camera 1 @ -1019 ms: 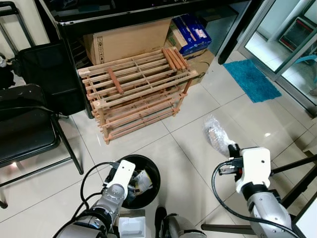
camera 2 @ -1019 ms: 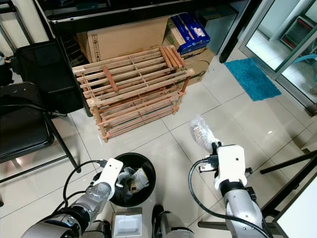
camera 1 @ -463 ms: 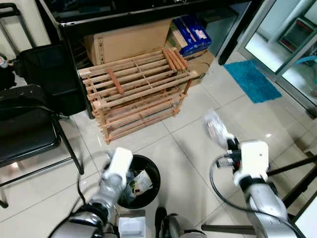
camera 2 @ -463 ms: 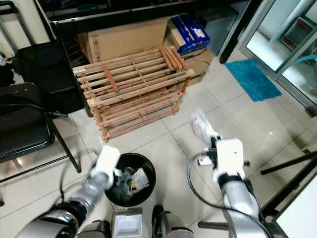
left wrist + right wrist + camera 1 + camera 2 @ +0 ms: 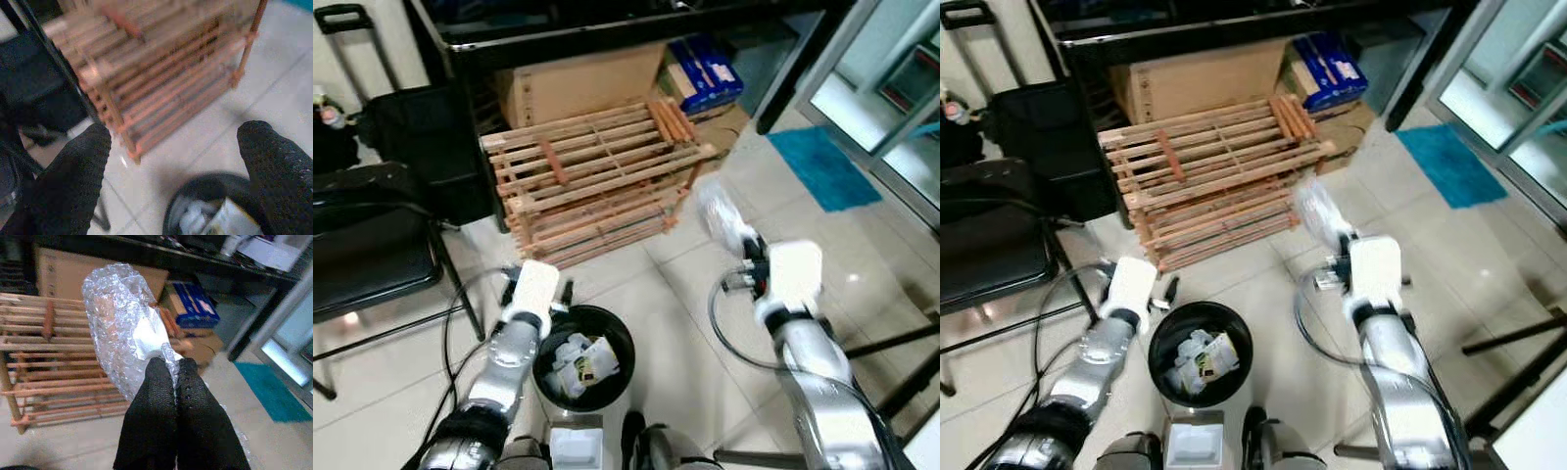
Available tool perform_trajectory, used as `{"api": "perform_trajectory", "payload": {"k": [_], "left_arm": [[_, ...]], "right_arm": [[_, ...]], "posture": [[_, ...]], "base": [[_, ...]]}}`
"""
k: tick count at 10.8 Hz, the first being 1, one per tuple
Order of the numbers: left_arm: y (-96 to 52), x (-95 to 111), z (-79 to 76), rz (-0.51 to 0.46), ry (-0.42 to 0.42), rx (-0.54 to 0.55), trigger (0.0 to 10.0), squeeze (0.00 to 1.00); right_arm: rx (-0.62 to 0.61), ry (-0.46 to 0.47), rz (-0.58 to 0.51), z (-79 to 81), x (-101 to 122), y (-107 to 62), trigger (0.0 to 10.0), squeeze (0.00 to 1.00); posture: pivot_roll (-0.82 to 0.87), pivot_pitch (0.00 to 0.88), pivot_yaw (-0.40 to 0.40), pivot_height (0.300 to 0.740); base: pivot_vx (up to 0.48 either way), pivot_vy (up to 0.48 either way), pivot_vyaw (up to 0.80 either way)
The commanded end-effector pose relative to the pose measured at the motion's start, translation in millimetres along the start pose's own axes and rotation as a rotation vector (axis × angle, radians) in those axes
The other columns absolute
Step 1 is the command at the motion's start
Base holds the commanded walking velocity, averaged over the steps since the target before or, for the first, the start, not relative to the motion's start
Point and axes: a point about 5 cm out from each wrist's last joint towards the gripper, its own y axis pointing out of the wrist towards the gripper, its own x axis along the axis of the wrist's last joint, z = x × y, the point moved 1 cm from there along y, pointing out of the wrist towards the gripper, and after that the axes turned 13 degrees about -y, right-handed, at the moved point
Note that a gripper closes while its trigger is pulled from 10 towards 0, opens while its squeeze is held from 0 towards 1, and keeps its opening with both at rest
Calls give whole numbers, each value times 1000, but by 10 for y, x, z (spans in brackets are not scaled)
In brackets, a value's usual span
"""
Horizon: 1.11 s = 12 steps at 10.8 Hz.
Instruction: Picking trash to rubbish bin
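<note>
A black round rubbish bin (image 5: 625, 343) stands on the tiled floor near my feet, with crumpled paper and wrappers (image 5: 579, 360) inside. My right gripper (image 5: 168, 363) is shut on a wad of clear bubble wrap (image 5: 120, 320), held up over the floor to the right of the bin and in front of the wooden rack; the same bubble wrap (image 5: 722, 213) looks blurred in the eye views. My left gripper (image 5: 176, 161) is open and empty, just behind the bin's left rim, its black fingers (image 5: 73, 181) spread wide.
A low wooden slat rack (image 5: 597, 166) stands behind the bin, with cardboard boxes (image 5: 578, 83) and a blue pack (image 5: 710, 73) under a black table. A black chair (image 5: 372, 255) is at the left. A teal mat (image 5: 832, 166) lies by the glass door.
The right gripper has carried the bubble wrap up and to the left, toward the rack. The left arm has swung from over the bin to behind its left rim. The camera shifted.
</note>
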Motion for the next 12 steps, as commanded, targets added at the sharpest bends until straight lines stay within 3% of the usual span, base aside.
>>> {"api": "perform_trajectory", "payload": {"k": [1,5,7,9,10,12], "left_arm": [[-30,59,-73,-16,-2,-38,10000,0],[-232,460,-15,-94,-5,-61,10000,0],[-376,524,73,-99,-4,-31,10000,0],[-543,488,166,-52,-3,16,10000,0],[-665,479,221,-26,4,42,10000,0],[-771,518,292,-13,11,67,10000,0]], "right_arm": [[12,9,12,13,-71,18,10000,0],[155,20,40,334,-229,293,10000,0],[235,16,103,489,-367,366,10000,0],[310,0,136,630,-474,383,10000,0],[372,12,167,750,-558,345,10000,0],[454,14,231,917,-696,252,10000,0]], "posture": [[274,184,-137,740],[371,210,-136,740],[432,263,-148,740],[485,310,-158,740],[509,331,-160,740],[548,364,-154,740]], "base": [[0,0,0],[0,0,0],[0,0,0],[0,0,0],[0,0,0],[0,0,0]]}}
